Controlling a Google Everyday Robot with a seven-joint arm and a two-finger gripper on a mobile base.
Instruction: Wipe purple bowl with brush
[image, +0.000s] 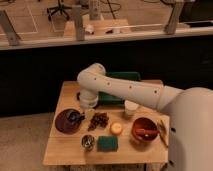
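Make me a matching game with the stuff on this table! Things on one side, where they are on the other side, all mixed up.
Things:
1 purple bowl
2 red-orange bowl
3 green sponge
4 gripper

Places:
A near the front edge of the table, beside the metal cup
B on the right, orange-brown utensil in it
C at the purple bowl's back-right rim
D on the left, dark brush in it

Pairs: 1-D, 2-B, 3-A, 4-C

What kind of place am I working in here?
Probably an office or lab test area: a lone wooden table and an office chair beyond it. The end effector is beside the purple bowl.
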